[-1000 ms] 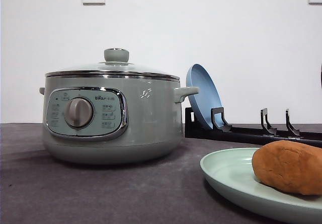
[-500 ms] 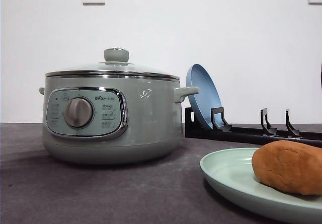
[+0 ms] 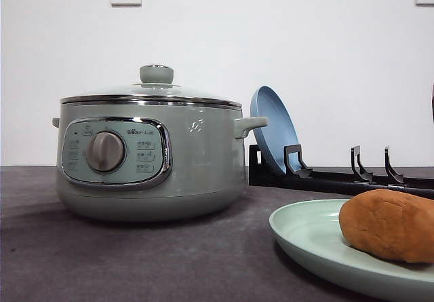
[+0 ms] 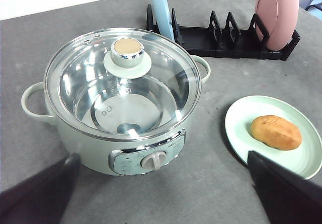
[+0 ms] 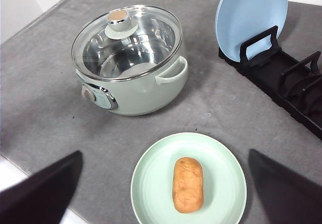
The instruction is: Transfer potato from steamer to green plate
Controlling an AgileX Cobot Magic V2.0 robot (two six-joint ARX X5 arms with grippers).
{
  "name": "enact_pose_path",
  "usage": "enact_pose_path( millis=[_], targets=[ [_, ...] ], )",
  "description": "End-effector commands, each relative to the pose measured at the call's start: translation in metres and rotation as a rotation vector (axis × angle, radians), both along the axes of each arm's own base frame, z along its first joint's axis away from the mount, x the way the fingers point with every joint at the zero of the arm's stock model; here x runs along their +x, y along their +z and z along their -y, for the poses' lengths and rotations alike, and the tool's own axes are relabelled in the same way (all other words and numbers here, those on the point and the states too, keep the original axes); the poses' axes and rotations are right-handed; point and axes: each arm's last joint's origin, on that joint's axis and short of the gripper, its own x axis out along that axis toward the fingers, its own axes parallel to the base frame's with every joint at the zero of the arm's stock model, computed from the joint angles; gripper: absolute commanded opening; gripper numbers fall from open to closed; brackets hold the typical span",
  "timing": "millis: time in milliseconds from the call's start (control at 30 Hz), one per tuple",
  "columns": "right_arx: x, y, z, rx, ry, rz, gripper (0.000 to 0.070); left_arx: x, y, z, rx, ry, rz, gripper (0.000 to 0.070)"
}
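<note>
The orange-brown potato lies on the pale green plate, to the right of the steamer. The sage-green steamer stands with its glass lid on, and through the lid its steel inside looks bare. My left gripper hangs high above the table in front of the steamer, open, nothing between its dark fingers. My right gripper hovers high over the plate's near side, also open and holding nothing.
A black dish rack stands behind the plate, with a blue plate upright at its left end and a pink plate at its right end. A white wall closes the back.
</note>
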Motion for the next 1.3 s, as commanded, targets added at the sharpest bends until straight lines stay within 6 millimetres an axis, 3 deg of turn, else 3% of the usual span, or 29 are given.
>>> enact_pose_path(
  millis=[0,833,967,1267],
  targets=[
    [0.0,0.004,0.0,-0.001,0.011,0.02,0.0002,0.0,0.003,0.001,-0.007,-0.009,0.017,0.0042],
    [0.001,0.005,0.0,-0.006,0.01,0.035,0.002,0.006,-0.002,-0.004,-0.032,0.057,0.065,0.0023],
    [0.001,0.005,0.0,-0.006,0.01,0.035,0.002,0.011,-0.029,-0.015,-0.09,0.177,0.208,0.0023],
    [0.001,0.005,0.0,-0.006,0.01,0.035,0.002,0.009,-0.136,-0.037,-0.146,0.378,0.424,0.0023]
  ],
)
